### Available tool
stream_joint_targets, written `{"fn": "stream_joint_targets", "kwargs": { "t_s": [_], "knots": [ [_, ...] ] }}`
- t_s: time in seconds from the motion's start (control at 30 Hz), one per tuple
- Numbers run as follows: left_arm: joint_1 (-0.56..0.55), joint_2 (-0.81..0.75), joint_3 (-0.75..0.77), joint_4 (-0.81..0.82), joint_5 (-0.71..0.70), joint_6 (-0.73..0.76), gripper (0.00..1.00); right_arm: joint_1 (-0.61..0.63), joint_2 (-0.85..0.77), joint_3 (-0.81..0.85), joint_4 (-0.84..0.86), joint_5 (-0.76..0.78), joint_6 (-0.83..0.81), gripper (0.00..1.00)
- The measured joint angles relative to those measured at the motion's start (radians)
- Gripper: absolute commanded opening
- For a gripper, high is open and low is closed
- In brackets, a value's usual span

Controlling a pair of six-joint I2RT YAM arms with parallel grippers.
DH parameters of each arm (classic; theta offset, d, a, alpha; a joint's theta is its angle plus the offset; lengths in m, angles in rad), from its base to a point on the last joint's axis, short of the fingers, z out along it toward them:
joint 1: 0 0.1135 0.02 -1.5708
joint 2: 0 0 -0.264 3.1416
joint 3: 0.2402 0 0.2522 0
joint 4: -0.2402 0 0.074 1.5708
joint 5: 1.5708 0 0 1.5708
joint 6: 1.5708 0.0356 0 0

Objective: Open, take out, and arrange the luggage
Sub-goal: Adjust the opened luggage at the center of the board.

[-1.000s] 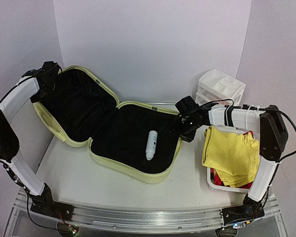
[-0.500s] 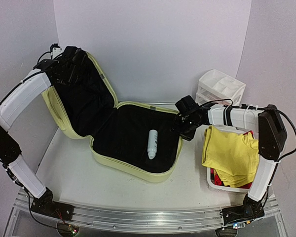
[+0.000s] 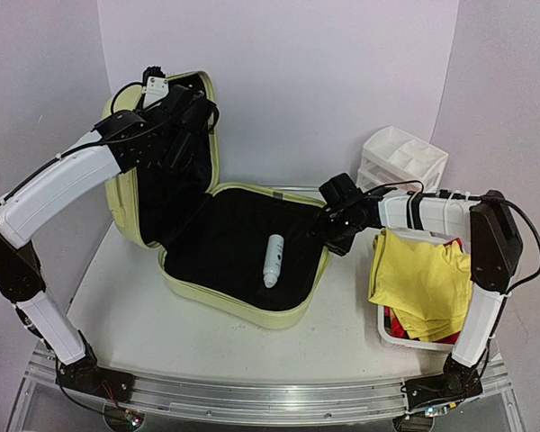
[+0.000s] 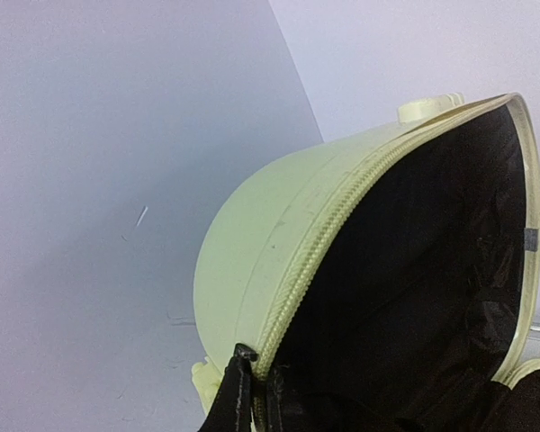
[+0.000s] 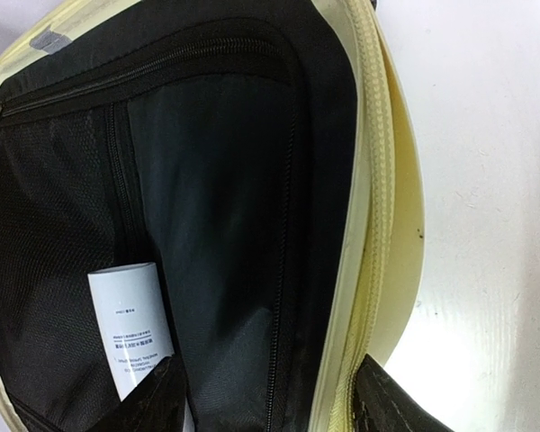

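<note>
The luggage [image 3: 223, 302] is a pale yellow-green suitcase, open, with black lining. Its base lies flat on the table and its lid [image 3: 126, 193] stands nearly upright at the left. My left gripper [image 3: 185, 115] is shut on the lid's zipper rim near the top; the left wrist view shows both fingers [image 4: 237, 396] pinching the zipper edge of the shell [image 4: 252, 234]. My right gripper [image 3: 337, 230] is open over the base's right rim [image 5: 378, 207], one finger inside and one outside. A white bottle [image 3: 271, 260] lies in the base, also in the right wrist view [image 5: 130, 324].
A white basket [image 3: 391, 335] at the right holds folded yellow cloth [image 3: 423, 274] over red items. A white drawer organizer [image 3: 403, 160] stands at the back right. Walls close in behind and on both sides.
My left gripper has swung the lid up and to the right, from lying back to nearly upright. The base has shifted slightly. The right arm has hardly moved.
</note>
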Motion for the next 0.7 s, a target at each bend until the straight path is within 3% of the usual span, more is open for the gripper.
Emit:
{"fn": "stream_joint_targets", "kwargs": {
  "t_s": [0.4,0.7],
  "knots": [
    [-0.137,0.084,0.0,0.027,0.0,-0.005,0.03,0.0,-0.035,-0.041,0.065,-0.032,-0.013,0.73],
    [-0.194,0.145,0.0,0.034,0.0,-0.022,0.04,0.0,-0.111,-0.057,0.011,-0.055,-0.085,0.68]
  ]
}}
